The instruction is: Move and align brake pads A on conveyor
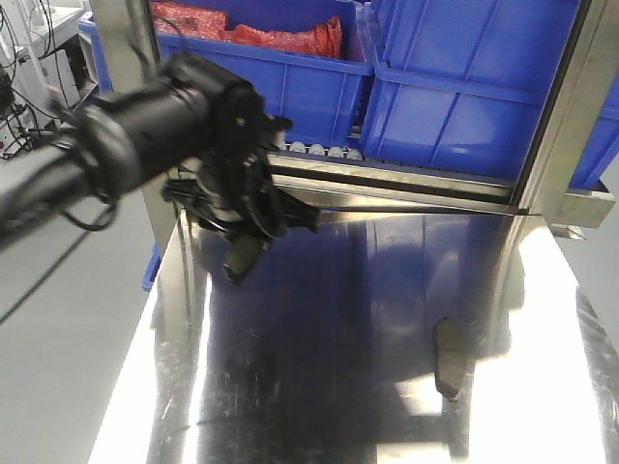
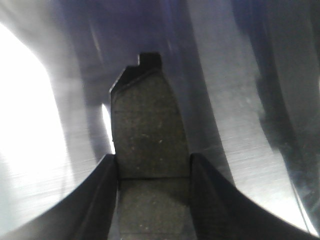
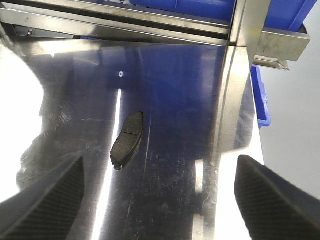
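Observation:
My left gripper [image 1: 242, 253] hangs above the shiny steel table [image 1: 329, 406], shut on a dark-grey brake pad [image 2: 147, 125]. In the left wrist view the pad sticks out forward between the two black fingers [image 2: 100, 195], with its notched end farthest from me. A second brake pad [image 1: 450, 360] lies flat on the table at the right. The right wrist view shows this pad [image 3: 127, 140] ahead and left of my right gripper [image 3: 160, 162], which is open with nothing between its fingers. The conveyor is behind the table.
Blue bins [image 1: 464, 87] stand behind the table, one holding red bags [image 1: 242, 29]. A steel rail [image 1: 387, 184] runs along the table's far edge. An upright steel post [image 1: 561, 126] stands at the back right.

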`<state>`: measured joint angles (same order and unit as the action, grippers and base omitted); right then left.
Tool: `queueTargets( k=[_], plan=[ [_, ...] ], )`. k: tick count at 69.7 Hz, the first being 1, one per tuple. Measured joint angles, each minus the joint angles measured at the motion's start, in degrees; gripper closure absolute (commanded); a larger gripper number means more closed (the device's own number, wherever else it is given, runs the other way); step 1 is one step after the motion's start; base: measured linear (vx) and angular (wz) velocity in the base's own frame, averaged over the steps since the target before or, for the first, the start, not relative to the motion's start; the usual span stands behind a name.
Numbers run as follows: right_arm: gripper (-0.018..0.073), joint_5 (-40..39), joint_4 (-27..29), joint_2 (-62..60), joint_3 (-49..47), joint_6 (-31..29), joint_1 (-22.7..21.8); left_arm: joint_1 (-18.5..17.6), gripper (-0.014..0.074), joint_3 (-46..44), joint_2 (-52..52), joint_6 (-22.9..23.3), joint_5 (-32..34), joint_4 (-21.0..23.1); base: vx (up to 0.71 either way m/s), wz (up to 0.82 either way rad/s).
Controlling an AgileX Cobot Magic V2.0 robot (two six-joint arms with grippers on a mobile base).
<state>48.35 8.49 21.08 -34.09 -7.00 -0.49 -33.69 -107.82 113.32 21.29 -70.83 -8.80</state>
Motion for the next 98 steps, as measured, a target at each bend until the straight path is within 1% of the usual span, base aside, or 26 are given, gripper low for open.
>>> queueTargets(
  k=[15,25,35,47,57,64,71,82,91,98],
  plan=[
    [-0.0019,0.0,0.0,0.0,0.0,0.0,0.0,4.5,0.0603,12.1,-12.7,1.0,-0.5,-3.8,0.00,0.00],
    [-0.0019,0.0,0.0,0.0,0.0,0.0,0.0,7.8,0.0603,20.7,-21.3,1.8,-0.3,-5.0,0.00,0.00],
    [-0.0019,0.0,0.0,0.0,0.0,0.0,0.0,10.9,0.0603,29.1,-31.2,3.2,2.5,-5.1,0.00,0.00],
    [-0.0019,0.0,0.0,0.0,0.0,0.0,0.0,14.4,0.0603,39.3,-41.7,4.2,3.4,-5.4,0.00,0.00],
    [-0.0019,0.0,0.0,0.0,0.0,0.0,0.0,17.5,0.0603,46.3,-50.4,4.4,4.8,-5.4,0.00,0.00],
    [-0.0019,0.0,0.0,0.0,0.0,0.0,0.0,19.2,0.0603,50.5,-56.4,4.2,4.8,-5.4,0.00,0.00],
    [-0.0019,0.0,0.0,0.0,0.0,0.0,0.0,19.8,0.0603,54.2,-62.0,3.1,4.8,-5.1,0.00,0.00],
    [-0.0019,0.0,0.0,0.0,0.0,0.0,0.0,19.8,0.0603,59.1,-69.4,1.7,4.9,-3.0,0.00,0.00],
    [-0.0019,0.0,0.0,0.0,0.0,0.0,0.0,19.8,0.0602,61.9,-72.8,0.6,4.7,-2.3,0.00,0.00],
    [-0.0019,0.0,0.0,0.0,0.0,0.0,0.0,19.8,0.0603,62.7,-73.6,-0.6,4.5,-2.3,0.00,0.00]
  ],
)
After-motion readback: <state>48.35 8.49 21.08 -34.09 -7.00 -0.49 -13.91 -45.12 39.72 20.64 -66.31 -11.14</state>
